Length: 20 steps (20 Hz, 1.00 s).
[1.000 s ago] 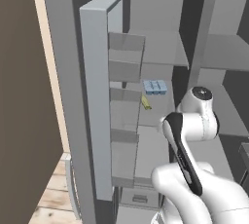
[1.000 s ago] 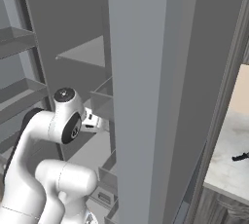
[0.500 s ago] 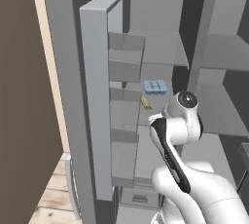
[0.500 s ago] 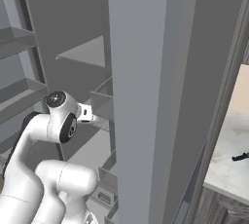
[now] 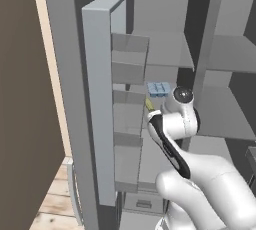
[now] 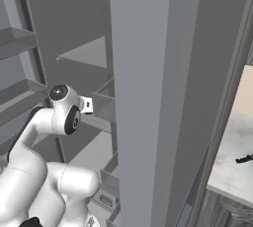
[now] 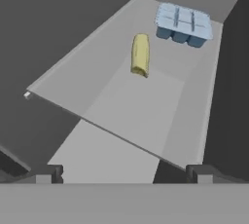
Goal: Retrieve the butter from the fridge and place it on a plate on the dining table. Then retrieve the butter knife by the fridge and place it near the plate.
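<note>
Yellowish-olive butter [image 7: 140,55] — short rounded stick on grey fridge shelf [image 7: 102,91]

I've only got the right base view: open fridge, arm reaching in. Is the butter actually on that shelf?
Observer: Yes. Hand view shows the butter lying on the fridge shelf, ahead of the gripper.
Operator: Anything next to it?
Observer: A pale blue tray with compartments sits just past the butter, toward the shelf's back corner, apart from it.
Operator: Jaws ready?
Observer: Open, with one fingertip at each side of the hand view's bottom edge, nothing between them, short of the shelf's front edge.
Operator: Is the approach lined up?
Observer: Roughly; the butter sits near the middle of the hand view, its long axis pointing away from the hand.
</note>
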Tool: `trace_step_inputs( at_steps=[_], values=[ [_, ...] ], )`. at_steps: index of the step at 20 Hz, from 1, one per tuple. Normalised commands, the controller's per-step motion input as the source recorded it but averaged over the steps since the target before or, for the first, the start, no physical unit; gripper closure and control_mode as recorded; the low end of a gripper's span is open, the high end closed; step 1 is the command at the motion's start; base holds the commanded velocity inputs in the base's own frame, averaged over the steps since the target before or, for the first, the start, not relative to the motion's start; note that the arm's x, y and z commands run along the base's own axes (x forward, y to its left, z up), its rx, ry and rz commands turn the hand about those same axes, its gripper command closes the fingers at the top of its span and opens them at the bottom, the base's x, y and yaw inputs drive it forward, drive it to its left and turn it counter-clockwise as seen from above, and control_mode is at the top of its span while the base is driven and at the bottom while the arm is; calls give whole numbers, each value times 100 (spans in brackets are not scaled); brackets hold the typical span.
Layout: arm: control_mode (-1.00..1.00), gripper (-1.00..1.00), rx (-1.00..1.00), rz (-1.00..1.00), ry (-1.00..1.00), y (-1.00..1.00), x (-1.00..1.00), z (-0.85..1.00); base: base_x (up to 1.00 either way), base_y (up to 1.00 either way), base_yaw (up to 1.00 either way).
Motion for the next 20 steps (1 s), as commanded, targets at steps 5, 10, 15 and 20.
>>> trace_step_inputs(
  at_steps=[5,10,15,20],
  values=[
    [-100,-100,0,9,-5,0,41,0,0,0,0],
    [-100,-100,0,6,-1,-2,38,0,0,0,0],
    [-100,-100,0,1,0,0,41,0,0,0,0],
    [-100,-100,0,0,0,0,46,0,0,0,0]
  ],
)
